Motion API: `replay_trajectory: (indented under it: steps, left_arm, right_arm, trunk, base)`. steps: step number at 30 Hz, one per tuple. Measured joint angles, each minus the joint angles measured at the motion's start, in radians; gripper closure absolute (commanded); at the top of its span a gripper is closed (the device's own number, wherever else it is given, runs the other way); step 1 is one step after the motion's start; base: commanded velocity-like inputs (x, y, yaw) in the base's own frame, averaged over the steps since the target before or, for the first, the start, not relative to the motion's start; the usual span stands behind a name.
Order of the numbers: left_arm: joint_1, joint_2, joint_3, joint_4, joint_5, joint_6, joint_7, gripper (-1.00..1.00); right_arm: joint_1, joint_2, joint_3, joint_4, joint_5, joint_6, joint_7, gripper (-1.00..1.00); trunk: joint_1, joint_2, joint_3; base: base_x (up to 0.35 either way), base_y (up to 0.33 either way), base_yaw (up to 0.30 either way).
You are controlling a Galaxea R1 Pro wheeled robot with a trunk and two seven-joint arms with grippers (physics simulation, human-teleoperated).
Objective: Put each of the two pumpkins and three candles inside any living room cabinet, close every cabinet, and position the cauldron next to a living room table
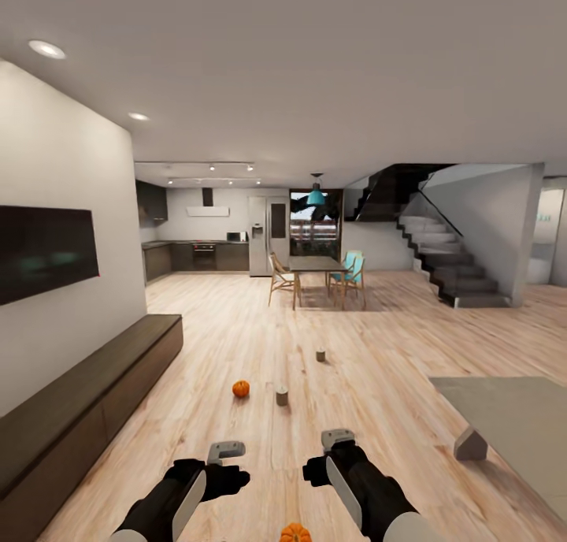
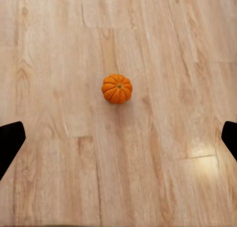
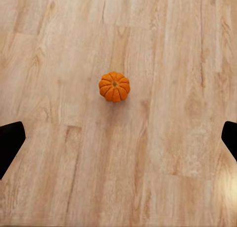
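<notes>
Head view takes in a broad light wood floor (image 1: 236, 345) of long grained planks, running from the living room back to a dark kitchen (image 1: 197, 254), a dining table (image 1: 315, 265) with wooden and teal chairs, and a grey staircase (image 1: 449, 262). On the left, a plain white wall carries a flat black TV (image 1: 43, 250), and beneath it runs the cabinet (image 1: 87, 404), a long low dark-brown block with smooth fronts, all flush as far as this angle lets one judge. A low pale grey table stands at the right.

Both black arms reach forward low in this view, the left gripper (image 1: 226, 451) and right gripper (image 1: 337, 439) ending in grey blocky tips. In each wrist view the dark fingertips (image 2: 10, 140) (image 3: 10, 140) sit at opposite edges of the picture, so both jaws stand wide and hold nothing.

One ribbed orange pumpkin (image 1: 240, 388) rests on the floor ahead of the grippers; a second pumpkin (image 1: 295, 533) sits on the boards between the arms, close to the robot, and the wrist cameras each look down on a round, lobed one (image 2: 117, 88) (image 3: 114, 86) with a short stem. Two stubby pale cylinders, a near candle (image 1: 282, 396) just beside the first pumpkin and a far candle (image 1: 320, 355) beyond it, stand upright on the planks.
</notes>
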Motion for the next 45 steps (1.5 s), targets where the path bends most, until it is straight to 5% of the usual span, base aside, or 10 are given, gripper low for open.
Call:
replay_trajectory:
  steps: [11, 24, 45]
  left_arm:
    - [0.0, 0.0, 0.0, 0.001, 0.0, 0.0, 0.0, -1.0]
    - [0.0, -0.002, -0.002, 0.002, 0.0, -0.001, 0.002, -1.0]
    - [0.001, 0.0, 0.001, -0.002, 0.003, -0.002, -0.003, -1.0]
  right_arm:
    - [0.0, 0.001, 0.001, -0.001, 0.0, -0.001, 0.0, -1.0]
    - [0.0, 0.002, 0.023, -0.001, 0.0, -0.001, 0.0, -1.0]
    - [0.0, 0.002, 0.031, -0.003, -0.002, -0.001, -0.001, -1.0]
  trunk:
    - [-0.042, 0.077, 0.035]
    - [-0.092, 0.168, 0.075]
    - [-0.093, 0.168, 0.075]
  base:
    - [0.0, 0.0, 0.262]
    - [0.0, 0.0, 0.027]
    - [0.121, 0.0, 0.122]
